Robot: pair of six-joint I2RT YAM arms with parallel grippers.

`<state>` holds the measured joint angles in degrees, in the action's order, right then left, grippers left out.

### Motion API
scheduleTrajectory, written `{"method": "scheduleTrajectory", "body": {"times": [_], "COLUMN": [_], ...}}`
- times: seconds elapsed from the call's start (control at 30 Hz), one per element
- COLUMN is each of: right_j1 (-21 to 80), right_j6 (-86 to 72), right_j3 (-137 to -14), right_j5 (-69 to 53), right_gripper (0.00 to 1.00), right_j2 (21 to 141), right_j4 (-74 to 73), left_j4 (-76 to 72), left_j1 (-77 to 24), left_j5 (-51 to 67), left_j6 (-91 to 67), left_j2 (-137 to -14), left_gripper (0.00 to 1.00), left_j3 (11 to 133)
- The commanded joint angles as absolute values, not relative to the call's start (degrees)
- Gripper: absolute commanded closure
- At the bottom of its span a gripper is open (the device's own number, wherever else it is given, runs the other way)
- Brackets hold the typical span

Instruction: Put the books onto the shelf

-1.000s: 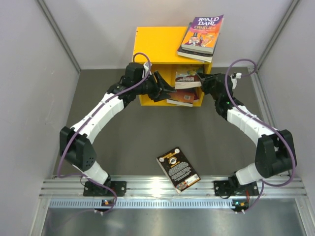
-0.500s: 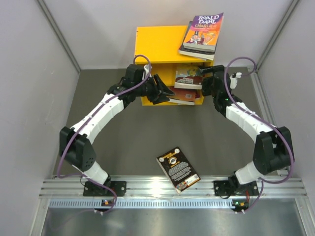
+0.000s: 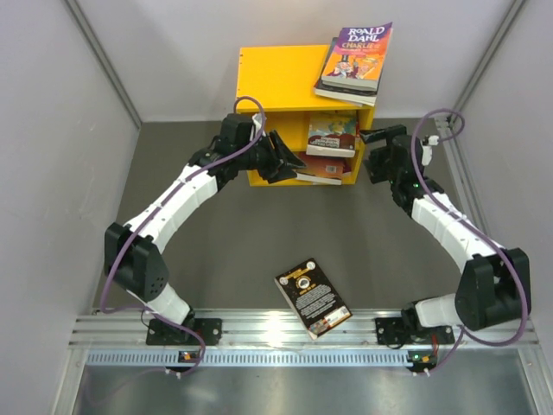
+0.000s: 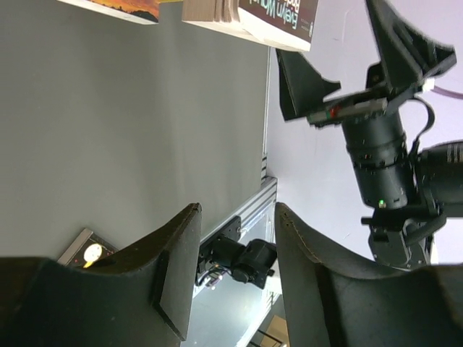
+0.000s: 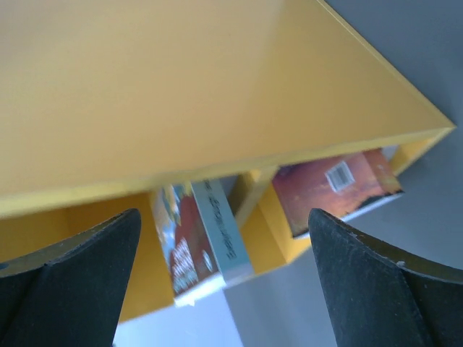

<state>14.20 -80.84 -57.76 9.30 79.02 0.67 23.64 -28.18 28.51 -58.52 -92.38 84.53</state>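
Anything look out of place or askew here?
Yes. A black book lies apart on the table, angled, near the arm bases. The Roald Dahl book tops a stack overhanging the yellow shelf at its right corner. Shelved books jut out the front.

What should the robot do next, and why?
Probably swing the right gripper back toward the books in the yellow shelf. Its jaws stand wide open and empty beside the yellow shelf, and those books still jut out the front.
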Motion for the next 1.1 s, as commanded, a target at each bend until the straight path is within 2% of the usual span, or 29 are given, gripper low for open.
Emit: {"method": "scheduleTrajectory", "body": {"times": [0.0, 0.07, 0.13, 0.17, 0.2, 0.23, 0.3, 0.37, 0.63, 1.07], "right_j1": [15.11, 15.29, 15.21, 15.38, 15.64, 16.17, 17.74, 18.80, 20.48, 14.51], "right_j6": [-75.34, -73.75, -71.73, -71.20, -70.84, -70.75, -70.49, -70.58, -72.68, -75.32], "right_j3": [-55.38, -53.36, -52.04, -50.99, -50.63, -49.93, -49.57, -49.31, -53.34, -62.66], "right_j5": [7.21, 5.72, 4.32, 2.57, 1.77, 1.32, 0.62, 0.53, -2.98, -6.41], "right_gripper": [0.02, 0.03, 0.19, 0.52, 0.69, 0.80, 0.96, 1.00, 1.00, 1.00], "right_j2": [73.48, 71.29, 70.23, 69.44, 69.17, 68.73, 68.64, 69.52, 78.12, 87.10], "right_j4": [0.18, 0.18, 1.05, 1.40, 1.49, 1.41, 1.41, 1.75, 8.43, 13.27], "left_j4": [23.38, 23.38, 23.29, 23.20, 23.12, 23.12, 23.03, 23.11, 23.47, 26.45], "left_j1": [-28.21, -28.21, -28.21, -28.21, -28.21, -28.21, -28.21, -28.21, -28.21, -28.12], "left_j5": [27.42, 27.25, 26.98, 26.90, 26.89, 26.81, 26.63, 26.46, 25.05, 22.06], "left_j6": [-57.57, -57.66, -57.83, -57.92, -58.01, -58.09, -58.18, -58.36, -58.54, -57.39], "left_j2": [-90.70, -90.44, -90.26, -90.09, -89.91, -89.74, -89.65, -89.47, -87.19, -85.43], "left_gripper": [0.50, 0.50, 0.51, 0.50, 0.51, 0.50, 0.51, 0.51, 0.51, 0.52], "left_j3": [83.94, 83.76, 83.41, 83.15, 82.97, 82.79, 82.53, 82.27, 81.21, 81.39]}}
